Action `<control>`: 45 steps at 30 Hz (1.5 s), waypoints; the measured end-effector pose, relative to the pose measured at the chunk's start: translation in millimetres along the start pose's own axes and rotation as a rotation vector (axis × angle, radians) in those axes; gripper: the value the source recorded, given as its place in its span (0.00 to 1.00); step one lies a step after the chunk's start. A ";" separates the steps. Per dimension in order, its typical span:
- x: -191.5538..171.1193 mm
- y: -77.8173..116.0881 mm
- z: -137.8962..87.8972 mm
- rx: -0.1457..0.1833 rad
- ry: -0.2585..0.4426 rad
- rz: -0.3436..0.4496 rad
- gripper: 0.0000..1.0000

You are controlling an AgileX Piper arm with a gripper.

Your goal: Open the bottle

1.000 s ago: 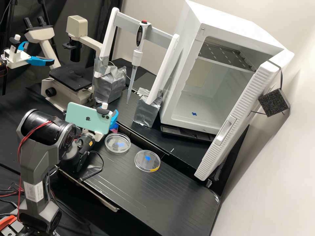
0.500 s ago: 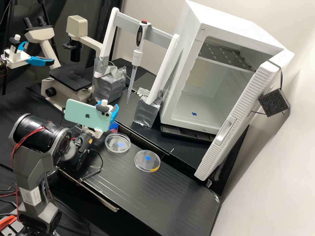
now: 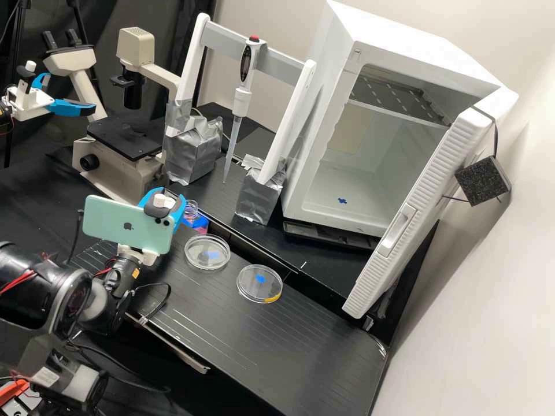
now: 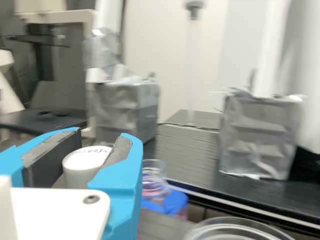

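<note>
In the high view my gripper, partly behind the green phone on its mount, stands left of the bottle and apart from it. The wrist view shows the gripper shut on a white cap, held between the two blue fingers. Uncapped, the bottle stands upright with its clear neck bare; it has a blue wrapping and pink contents.
Two clear dishes lie on the black bench close to the bottle. Behind are a microscope, a pipette on a foil-footed white stand, and a white incubator with its door ajar.
The gripper rose slightly, then swung left and back from the bottle, with the arm drawing away too. The bottle's bare neck has come out from behind the gripper and phone.
</note>
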 end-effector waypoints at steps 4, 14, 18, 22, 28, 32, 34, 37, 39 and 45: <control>0.2 -5.9 -1.4 -0.009 0.006 -0.031 0.00; 2.4 -6.8 9.8 -0.005 -0.063 -0.030 0.00; 2.4 -6.2 10.3 -0.005 -0.067 -0.026 0.00; 3.1 -9.3 10.7 -0.005 -0.069 -0.043 0.00; 4.6 -15.5 12.8 -0.015 -0.092 -0.066 0.00; 5.0 -16.3 13.7 -0.011 -0.099 -0.064 0.00; 5.1 -16.2 13.6 -0.011 -0.097 -0.062 0.00; 5.1 -15.7 14.2 -0.012 -0.100 -0.059 0.00; 5.1 -14.8 15.1 -0.012 -0.105 -0.054 0.00; 4.9 -14.4 15.7 -0.023 -0.125 -0.038 1.00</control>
